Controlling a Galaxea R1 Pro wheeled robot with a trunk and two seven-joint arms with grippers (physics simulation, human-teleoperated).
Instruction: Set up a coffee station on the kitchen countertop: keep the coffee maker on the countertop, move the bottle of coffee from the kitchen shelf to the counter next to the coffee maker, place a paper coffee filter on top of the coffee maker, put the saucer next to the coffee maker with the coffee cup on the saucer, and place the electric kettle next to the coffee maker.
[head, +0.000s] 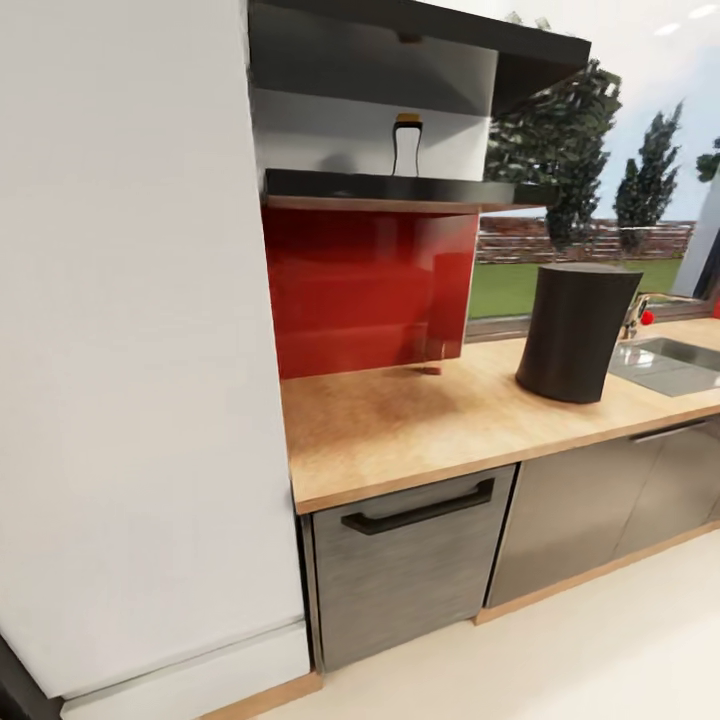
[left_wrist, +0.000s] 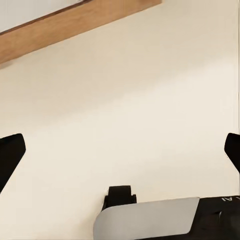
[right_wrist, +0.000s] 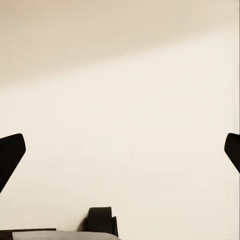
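Both grippers, left (left_wrist: 120, 150) and right (right_wrist: 120, 150), hang with jaws spread wide, holding nothing, over bare cream floor (left_wrist: 150, 90). Beyond, the wooden countertop (head: 400, 425) has open room beside the dark coffee maker. On the dark shelf (head: 390, 187) above the red panel (head: 365, 285) stands the bottle of coffee (head: 406, 145); its label is unreadable.

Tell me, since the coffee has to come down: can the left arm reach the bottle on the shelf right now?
Probably not yet. The bottle stands high on the shelf, while the open left claw points at bare floor, nowhere near it.
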